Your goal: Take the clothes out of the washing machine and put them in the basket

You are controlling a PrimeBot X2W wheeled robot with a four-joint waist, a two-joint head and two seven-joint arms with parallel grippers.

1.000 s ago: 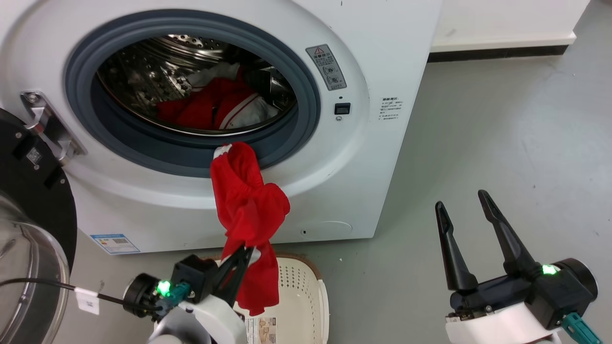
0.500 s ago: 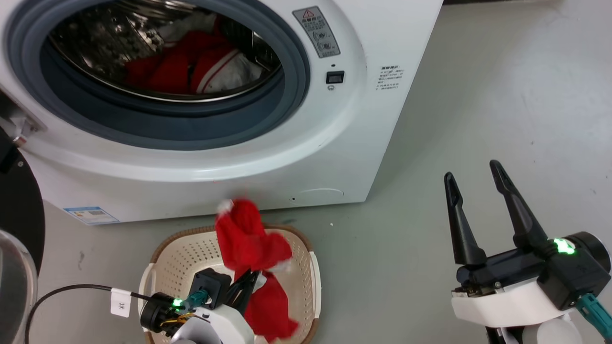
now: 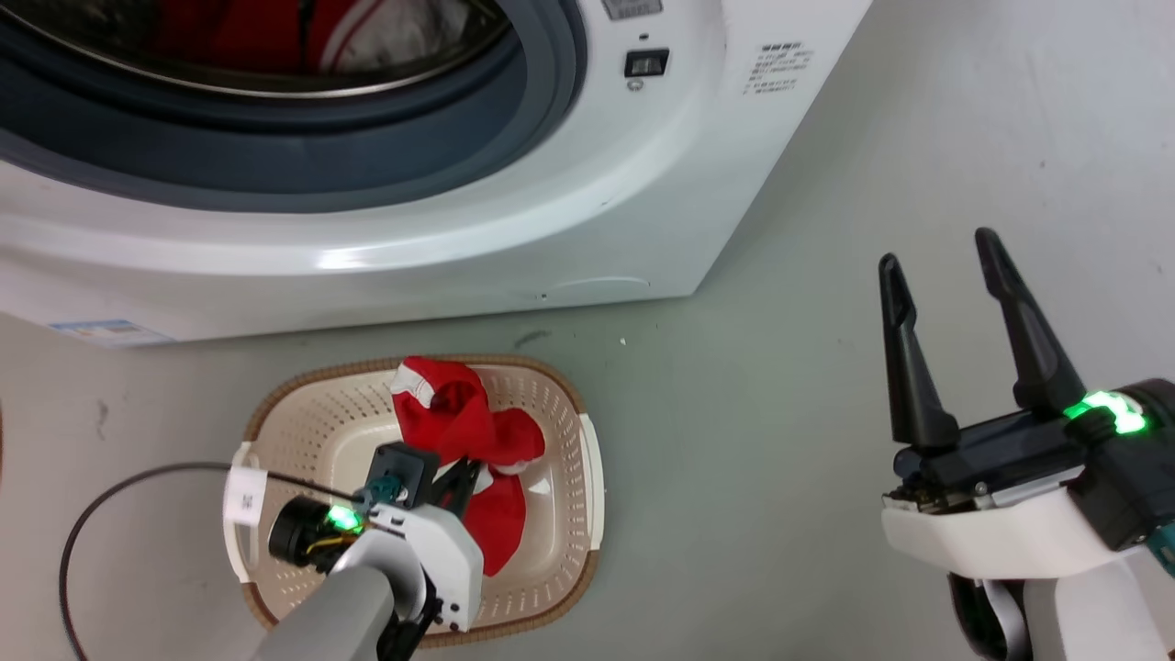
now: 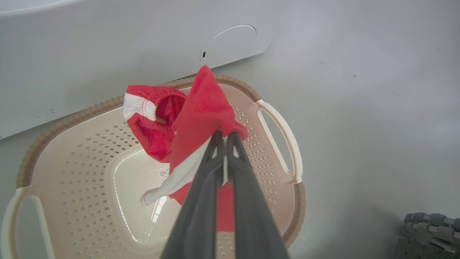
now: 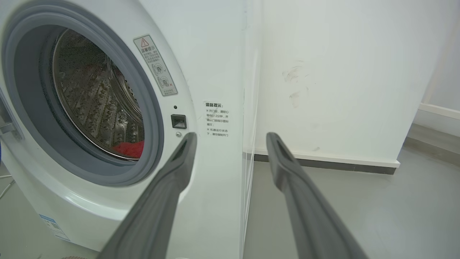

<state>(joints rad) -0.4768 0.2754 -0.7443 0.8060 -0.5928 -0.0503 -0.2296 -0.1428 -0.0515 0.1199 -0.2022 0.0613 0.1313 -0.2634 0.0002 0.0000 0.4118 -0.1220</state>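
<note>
A white front-loading washing machine [image 3: 477,211] fills the upper left of the head view, its grey-rimmed porthole open. Inside the steel drum [image 5: 97,104] lie more of the clothes [image 3: 239,32], red with a white striped panel. The grey floor [image 3: 780,413] spreads out to the right.

On the floor just in front of the machine sits the oval cream basket [image 3: 303,427], perforated, with a brown woven-look rim and a handle at each end. A red garment [image 3: 459,422] with white trim hangs down into the basket; its lower end reaches the base (whether it rests its weight there is unclear), and its white-cuffed upper fold stands near the far rim.

The left gripper [image 4: 223,136] is over the basket, its two dark fingers pinched together on a fold of the red garment. The right gripper [image 3: 938,250] hovers well to the right above bare floor, fingers spread wide apart, holding nothing.
</note>
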